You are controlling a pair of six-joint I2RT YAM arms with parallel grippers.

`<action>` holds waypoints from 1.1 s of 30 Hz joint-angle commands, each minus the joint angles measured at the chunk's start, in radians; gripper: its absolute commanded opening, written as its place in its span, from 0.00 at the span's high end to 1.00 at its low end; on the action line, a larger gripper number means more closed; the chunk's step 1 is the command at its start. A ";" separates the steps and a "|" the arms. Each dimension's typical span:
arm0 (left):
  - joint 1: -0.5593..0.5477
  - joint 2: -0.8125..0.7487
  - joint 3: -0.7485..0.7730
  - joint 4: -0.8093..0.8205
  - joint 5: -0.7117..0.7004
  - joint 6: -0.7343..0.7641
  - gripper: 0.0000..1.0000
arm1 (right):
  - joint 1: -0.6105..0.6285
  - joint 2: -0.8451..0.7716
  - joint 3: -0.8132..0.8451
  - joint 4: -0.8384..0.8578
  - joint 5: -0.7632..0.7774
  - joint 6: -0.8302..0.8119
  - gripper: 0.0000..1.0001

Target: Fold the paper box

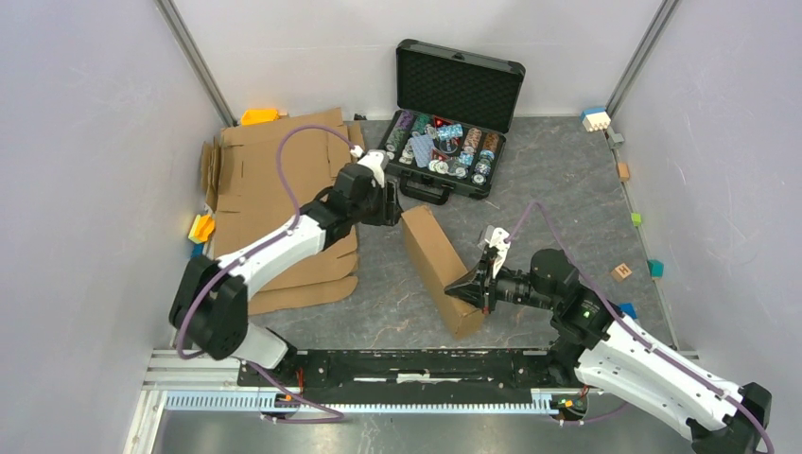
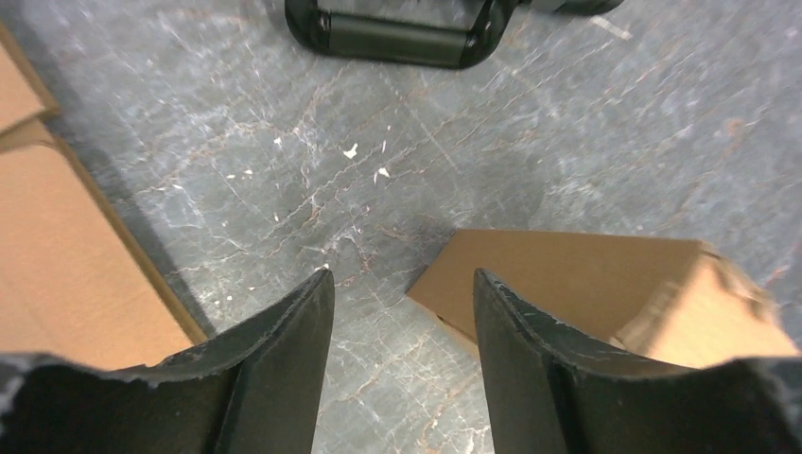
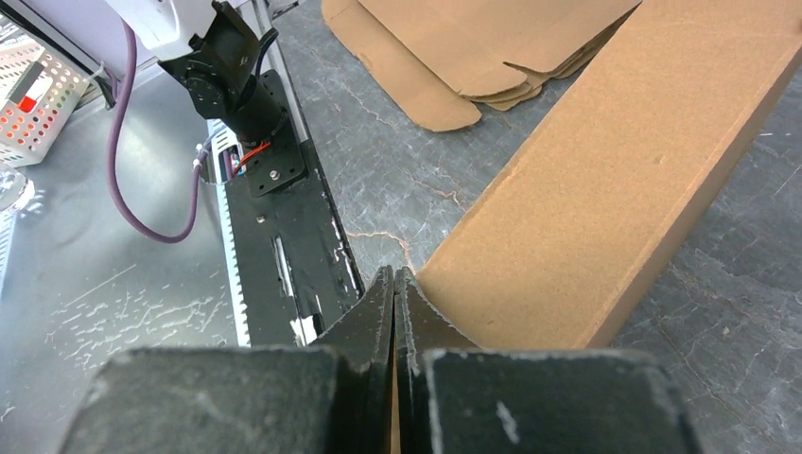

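Observation:
The paper box [image 1: 437, 265] is a long, narrow brown carton lying slantwise at mid-table. Its far end [image 2: 567, 274] shows just right of my left gripper [image 2: 402, 274], whose jaws stand open over bare table with nothing between them. In the top view the left gripper [image 1: 392, 203] hovers by the box's far end. My right gripper [image 1: 454, 288] is shut, its tips meeting against the near part of the box's long side. In the right wrist view the closed right gripper [image 3: 394, 272] sits at the box's [image 3: 615, 189] near corner.
An open black case [image 1: 444, 142] of colourful chips stands at the back; its handle [image 2: 397, 38] is ahead of the left gripper. Flat cardboard sheets [image 1: 274, 180] lie stacked on the left. Small coloured blocks [image 1: 621, 272] line the edges. The mounting rail [image 1: 416, 364] runs along the near edge.

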 commanded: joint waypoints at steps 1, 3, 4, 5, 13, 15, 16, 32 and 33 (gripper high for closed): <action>0.007 -0.143 0.043 -0.022 -0.033 0.013 0.37 | 0.003 -0.016 0.067 0.012 -0.006 -0.007 1.00; 0.007 -0.175 0.043 -0.026 0.008 0.008 0.37 | 0.002 -0.023 0.086 0.012 -0.016 -0.008 1.00; 0.007 -0.189 0.046 -0.027 0.033 0.003 0.38 | 0.003 -0.027 0.093 0.013 -0.020 -0.009 1.00; 0.006 -0.198 0.046 -0.025 0.062 -0.004 0.41 | 0.003 -0.033 0.098 0.014 -0.022 -0.007 1.00; -0.005 -0.220 0.013 0.081 0.321 -0.047 0.98 | 0.003 -0.057 0.066 0.003 -0.034 0.001 1.00; -0.015 -0.213 0.003 0.115 0.378 -0.052 0.98 | 0.003 -0.063 0.048 0.005 -0.034 0.004 1.00; -0.019 -0.205 0.001 0.128 0.398 -0.056 0.98 | 0.002 -0.066 0.039 0.007 -0.034 0.006 1.00; -0.025 -0.117 -0.111 0.213 0.419 -0.076 0.98 | 0.002 -0.173 -0.162 0.132 -0.109 0.048 1.00; -0.024 -0.113 -0.111 0.213 0.419 -0.073 0.98 | 0.003 -0.186 -0.186 0.150 -0.115 0.050 1.00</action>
